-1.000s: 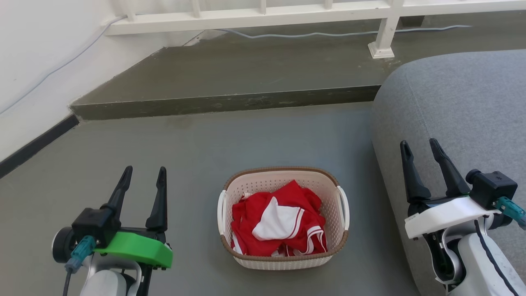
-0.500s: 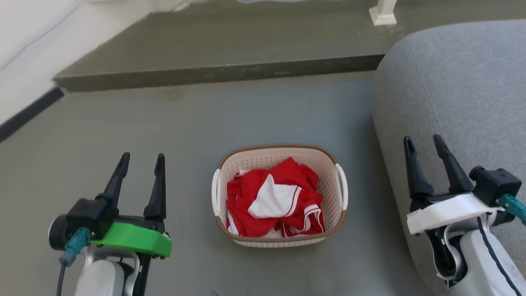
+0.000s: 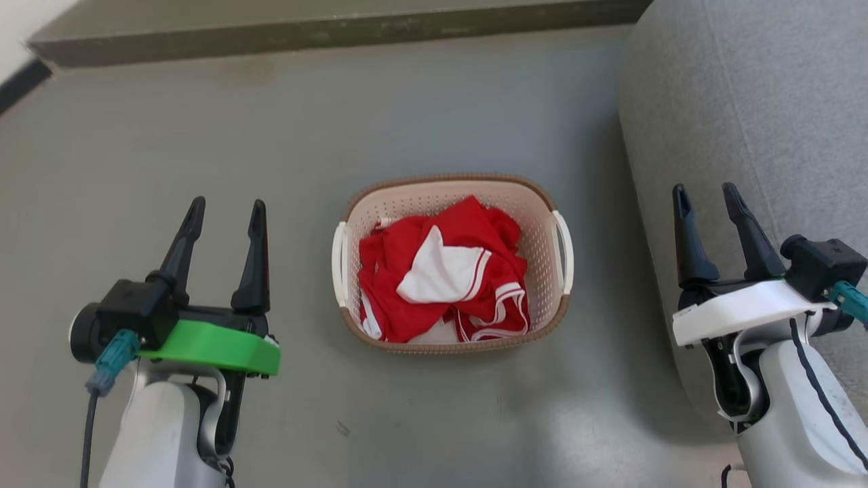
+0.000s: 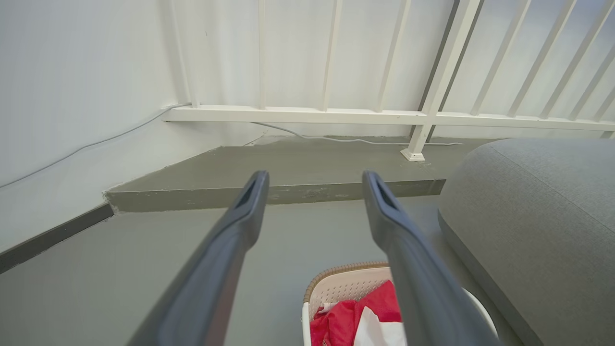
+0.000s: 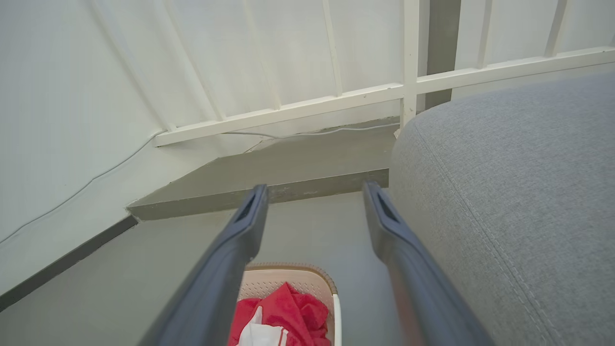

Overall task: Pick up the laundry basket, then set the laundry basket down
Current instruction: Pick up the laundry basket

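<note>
Sitting between left gripper (image 3: 227,203) and right gripper (image 3: 704,188), laundry basket (image 3: 420,202), untouched, both grippers released

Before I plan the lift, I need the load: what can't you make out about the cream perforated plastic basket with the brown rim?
Head view: floor of the cream perforated laundry basket, covered by the red and white garment.
Left wrist view: most of the basket, cut by the bottom edge and a finger of the left gripper.
Right wrist view: same, behind a finger of the right gripper.
</note>
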Available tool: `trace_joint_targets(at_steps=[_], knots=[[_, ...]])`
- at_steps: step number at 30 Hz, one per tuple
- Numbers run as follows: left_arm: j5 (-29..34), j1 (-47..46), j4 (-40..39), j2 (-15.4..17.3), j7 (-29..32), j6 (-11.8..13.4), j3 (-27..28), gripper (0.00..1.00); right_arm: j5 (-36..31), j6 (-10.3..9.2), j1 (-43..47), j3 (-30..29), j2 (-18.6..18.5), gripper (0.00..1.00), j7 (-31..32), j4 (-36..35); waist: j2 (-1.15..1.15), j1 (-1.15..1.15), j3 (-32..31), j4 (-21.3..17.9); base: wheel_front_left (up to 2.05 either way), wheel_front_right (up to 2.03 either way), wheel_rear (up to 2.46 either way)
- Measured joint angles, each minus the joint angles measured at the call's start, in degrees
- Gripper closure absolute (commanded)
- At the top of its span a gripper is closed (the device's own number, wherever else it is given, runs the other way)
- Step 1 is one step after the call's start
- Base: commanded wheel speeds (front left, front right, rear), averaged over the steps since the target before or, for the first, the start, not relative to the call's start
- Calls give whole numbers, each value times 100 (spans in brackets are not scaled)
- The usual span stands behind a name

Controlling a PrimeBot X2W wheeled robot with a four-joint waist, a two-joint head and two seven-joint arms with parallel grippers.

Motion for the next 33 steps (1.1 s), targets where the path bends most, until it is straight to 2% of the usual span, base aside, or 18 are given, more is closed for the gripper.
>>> trace_joint_targets(at_steps=[8,24,33], knots=[[7,-366,236,-7,0,-43,-57,0,10,48,-351,58,90,0,-9,356,0,0,467,-45,0,0,0],[18,-1374,1455,20,2,-49,-347,0,75,68,-1367,48,135,0,-13,1410,0,0,1472,-148,0,0,0],[-58,-2012,2221,15,268,-49,-424,0,77,101,-2045,134,172,0,-11,2075,0,0,2029,-141,0,0,0]])
